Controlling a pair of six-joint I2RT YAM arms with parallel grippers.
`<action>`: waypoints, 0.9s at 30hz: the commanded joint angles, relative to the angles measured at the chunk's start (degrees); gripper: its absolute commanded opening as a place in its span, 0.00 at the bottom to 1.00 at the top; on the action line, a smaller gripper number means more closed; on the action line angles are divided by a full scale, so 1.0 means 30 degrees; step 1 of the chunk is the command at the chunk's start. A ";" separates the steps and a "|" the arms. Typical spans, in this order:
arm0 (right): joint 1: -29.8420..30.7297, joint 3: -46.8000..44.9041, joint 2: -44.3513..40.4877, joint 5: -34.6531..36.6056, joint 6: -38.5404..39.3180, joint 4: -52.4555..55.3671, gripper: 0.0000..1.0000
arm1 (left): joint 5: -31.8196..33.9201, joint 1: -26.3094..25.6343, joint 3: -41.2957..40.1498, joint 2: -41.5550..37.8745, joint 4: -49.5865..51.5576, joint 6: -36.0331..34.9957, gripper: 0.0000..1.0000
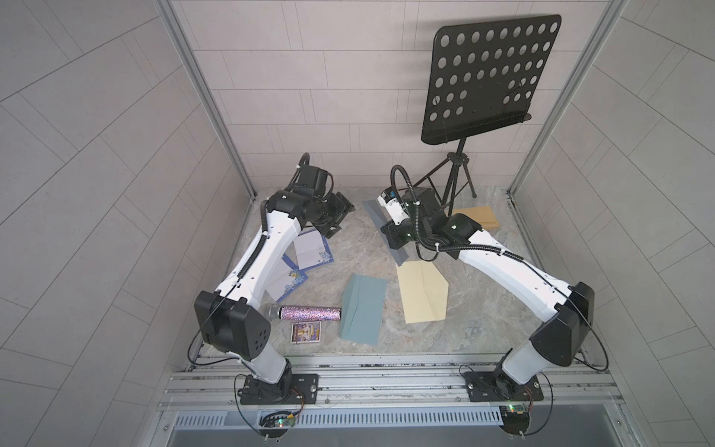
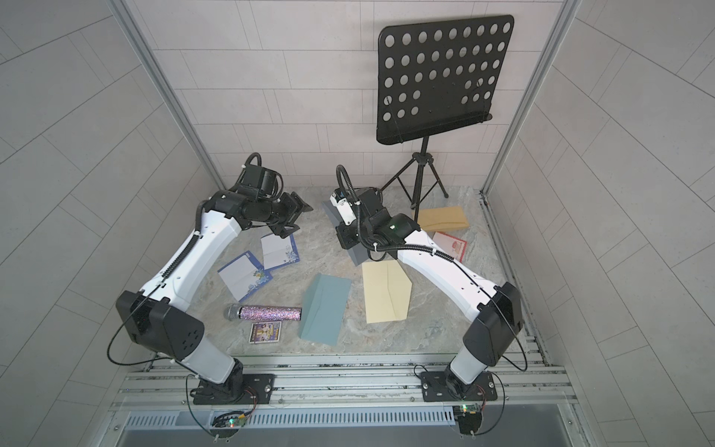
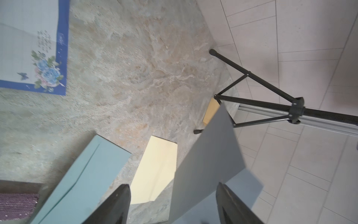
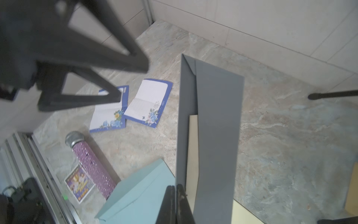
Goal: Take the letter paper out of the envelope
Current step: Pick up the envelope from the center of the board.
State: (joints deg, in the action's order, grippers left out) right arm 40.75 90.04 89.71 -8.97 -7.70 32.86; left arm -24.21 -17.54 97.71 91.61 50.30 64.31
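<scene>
The right gripper (image 4: 175,186) is closed tight on one edge of the grey envelope (image 4: 217,126), which runs away from the fingertips and hangs clear of the table (image 1: 348,247). Pinching only the edge seems meant to let the envelope gape. In the right wrist view a cream sheet (image 4: 193,151) shows in the gap between its panels. This is apparently the letter, and it is inside, not yet drawn out.

Across from it, with bare table between them, the left gripper (image 3: 172,186) has its jaws set wide and holds nothing. It faces the envelope, probably so it can reach in for the sheet while the right one holds steady.

Two bordered sheets (image 4: 147,102) lie flat just below the left gripper. A yellow envelope (image 1: 421,292) lies under the right gripper, and a teal envelope (image 1: 363,307) lies beside that one, nearer the arm bases. Both look put aside, out of the working space between the grippers.
</scene>
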 commanded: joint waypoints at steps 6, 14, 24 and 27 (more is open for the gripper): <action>0.2584 -0.2854 -0.3623 0.5519 0.5964 0.0021 0.00 | -0.1541 -0.0249 -0.2447 -0.3963 -0.0543 0.3628 1.00; 0.4415 -0.3957 -0.4323 0.7592 0.8239 -0.0588 0.00 | -0.3217 -0.0549 -0.3369 -0.4473 -0.1293 0.4831 0.99; 0.5389 -0.3968 -0.4086 0.8963 0.8835 -0.1241 0.00 | -0.3272 -0.1799 -0.5061 -0.4895 -0.2263 0.5863 0.64; 0.5488 -0.4049 -0.4208 0.9011 0.8846 -0.1286 0.00 | -0.3268 -0.1800 -0.5295 -0.4931 -0.2383 0.5922 0.56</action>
State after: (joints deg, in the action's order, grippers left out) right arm 56.75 78.15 77.91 16.23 17.85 30.04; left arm -33.85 -22.94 82.43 78.32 44.23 80.58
